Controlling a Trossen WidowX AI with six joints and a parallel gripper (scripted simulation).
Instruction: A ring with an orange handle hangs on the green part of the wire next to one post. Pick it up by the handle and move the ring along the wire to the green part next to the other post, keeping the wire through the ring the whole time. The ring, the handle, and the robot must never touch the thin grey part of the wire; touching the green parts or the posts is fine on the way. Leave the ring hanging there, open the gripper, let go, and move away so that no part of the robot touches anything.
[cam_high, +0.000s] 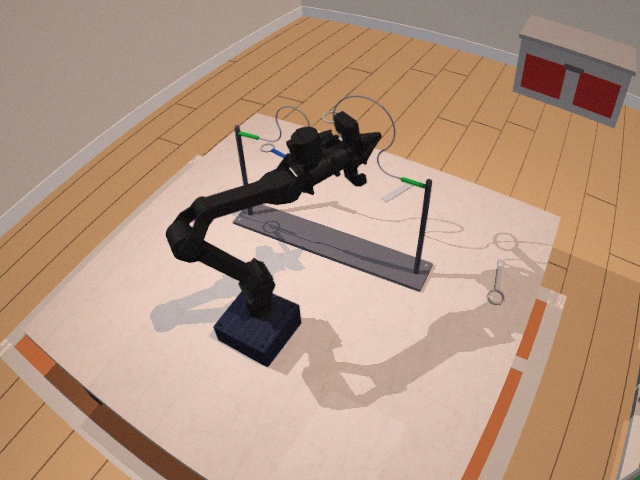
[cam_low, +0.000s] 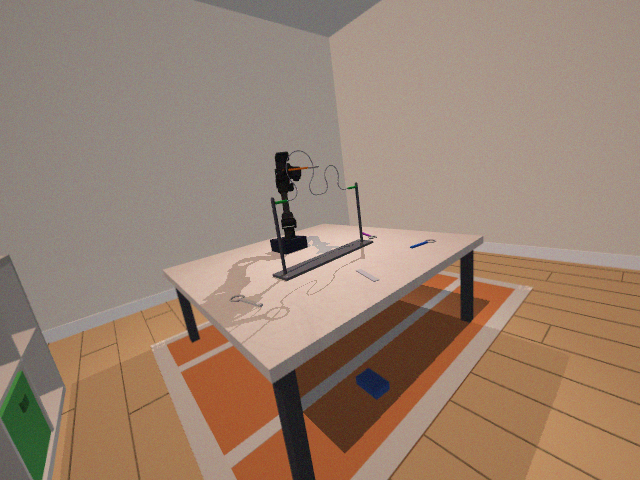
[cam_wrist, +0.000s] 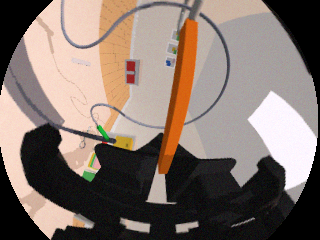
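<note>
Ring (cam_high: 324, 116) (cam_low: 313, 166) with its orange handle (cam_low: 297, 168) (cam_wrist: 181, 95) is up at the big loop of the grey wire (cam_high: 394, 126) (cam_low: 311, 183) (cam_wrist: 228, 65), between the two green parts; it looks threaded, though I cannot tell its clearance; the jaws are clamped on the handle, beneath the black arm (cam_high: 227, 198) (cam_low: 285, 206); farther out stand the posts, all above the worktop (cam_high: 361, 439) (cam_low: 439, 235) (cam_wrist: 65, 30).

What worries me from here is the bend; if the wrist turns late, the ring's inner edge could brush the wire, and the handle or a finger, lying so near the loop, could swing into it; a handle slipping in the grip would tilt the ring and do the same.

The wrist view shows the handle's length, which the arm hides from above; the top view shows the ring's opening, while the exterior view has it nearly edge-on.
</note>
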